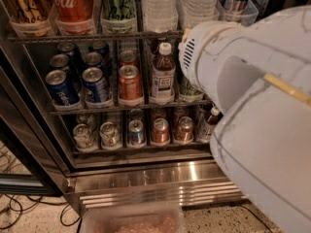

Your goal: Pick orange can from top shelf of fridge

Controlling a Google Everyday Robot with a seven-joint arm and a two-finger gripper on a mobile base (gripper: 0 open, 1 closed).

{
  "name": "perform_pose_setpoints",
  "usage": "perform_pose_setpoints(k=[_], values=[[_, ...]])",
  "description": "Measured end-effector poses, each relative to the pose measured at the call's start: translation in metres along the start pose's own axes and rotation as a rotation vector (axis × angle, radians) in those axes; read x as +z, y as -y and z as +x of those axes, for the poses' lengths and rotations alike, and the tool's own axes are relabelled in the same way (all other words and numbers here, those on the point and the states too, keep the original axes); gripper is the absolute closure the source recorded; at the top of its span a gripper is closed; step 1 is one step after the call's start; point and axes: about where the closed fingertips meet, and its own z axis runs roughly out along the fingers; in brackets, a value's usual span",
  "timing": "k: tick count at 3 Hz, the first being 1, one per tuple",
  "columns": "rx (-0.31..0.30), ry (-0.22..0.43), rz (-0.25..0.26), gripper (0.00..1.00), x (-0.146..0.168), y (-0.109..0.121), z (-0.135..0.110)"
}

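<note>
The orange can [20,5] stands at the far left of the top shelf [97,35] of the fridge [146,181], in a clear plastic tray. Its top is cut off by the picture's edge. A red Coca-Cola can [73,4] and a green can [119,4] stand to its right. My white arm [252,106] fills the right side, in front of the racks. Its vented end [194,52] sits just below the top shelf rail. My gripper is not in view; it does not show anywhere around the arm.
Water bottles [158,6] stand on the top shelf's right. The middle rack holds blue cans [60,89], a red-orange soda can [129,84] and a bottle [163,74]. Short cans [136,132] fill the lower rack. A clear bin [131,222] and cables [14,212] lie on the floor.
</note>
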Motion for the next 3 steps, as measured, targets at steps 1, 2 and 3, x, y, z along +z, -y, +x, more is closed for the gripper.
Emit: perform_pose_setpoints(k=[1, 2, 3], values=[[-0.039, -0.047, 0.087, 1.0, 0.003, 0.03, -0.01], [-0.035, -0.081, 0.192, 1.0, 0.011, 0.063, -0.008], [-0.013, -0.109, 0.271, 1.0, 0.025, 0.094, 0.002]])
